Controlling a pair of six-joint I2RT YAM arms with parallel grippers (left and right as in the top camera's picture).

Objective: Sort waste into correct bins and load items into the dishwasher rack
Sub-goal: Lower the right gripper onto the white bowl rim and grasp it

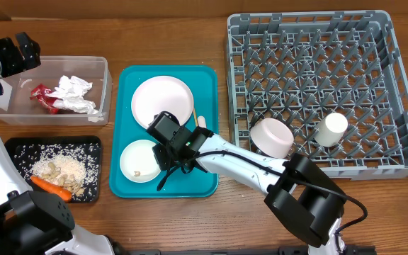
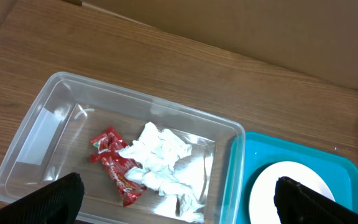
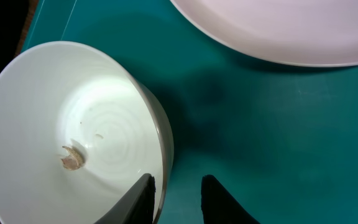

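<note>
We're seeing white links and black joints on the right arm [image 1: 239, 164], a black cable [image 1: 362, 206] looping off it, left gripper [image 2: 179, 202] fingers [image 2: 51, 200] black.

Bright and even throughout, lit softly from above. Glare inside the bowl [image 3: 73, 124] left of the right claw [image 3: 176, 186], dim shadow just ahead, fingers [image 3: 135, 202] blurred.

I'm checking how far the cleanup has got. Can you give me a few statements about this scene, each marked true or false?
1. The carrot lies in the black tray. True.
2. The dishwasher rack holds nothing. False: a pale bowl and a cup are in it.
3. The left gripper is open above the clear tub. True.
4. The large plate is in the rack. False: it sits on the teal tray.
5. The white bowl at the right gripper is clean. False: a crumb lies inside.
</note>
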